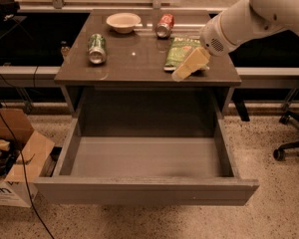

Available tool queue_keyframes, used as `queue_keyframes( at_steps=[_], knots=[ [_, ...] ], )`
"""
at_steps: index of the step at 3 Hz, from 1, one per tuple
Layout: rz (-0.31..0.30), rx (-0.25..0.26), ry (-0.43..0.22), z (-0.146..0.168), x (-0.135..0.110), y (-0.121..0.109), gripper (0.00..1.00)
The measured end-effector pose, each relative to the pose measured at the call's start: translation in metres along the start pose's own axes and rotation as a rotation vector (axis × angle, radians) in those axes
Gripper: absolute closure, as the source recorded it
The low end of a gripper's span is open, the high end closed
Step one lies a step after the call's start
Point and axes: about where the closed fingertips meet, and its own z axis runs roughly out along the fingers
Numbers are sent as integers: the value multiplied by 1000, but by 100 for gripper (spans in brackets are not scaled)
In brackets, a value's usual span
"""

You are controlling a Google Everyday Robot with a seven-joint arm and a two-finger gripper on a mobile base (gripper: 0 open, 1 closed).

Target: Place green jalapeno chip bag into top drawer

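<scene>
The green jalapeno chip bag point(181, 51) lies flat on the right side of the tabletop point(134, 66). My gripper point(182, 72) reaches in from the upper right on a white arm point(244, 21). It hangs low over the bag's near edge, at the front right of the tabletop, and covers part of the bag. I cannot tell whether it touches the bag. The top drawer point(144, 190) is pulled wide open below the tabletop, and its floor shows nothing inside.
A green soda can point(96, 48) lies on the left of the tabletop. A red can point(164, 25) and a pale bowl point(123, 22) sit at the back. A cardboard box point(12, 158) stands on the floor at left. An office chair base point(291, 148) is at right.
</scene>
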Motion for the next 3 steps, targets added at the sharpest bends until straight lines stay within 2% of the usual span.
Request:
queue_keyframes(
  at_steps=[1, 2, 3],
  knots=[
    [11, 5, 10, 8, 2, -1, 0],
    [35, 50, 11, 21, 3, -12, 0],
    [86, 104, -2, 27, 12, -28, 0]
  ],
)
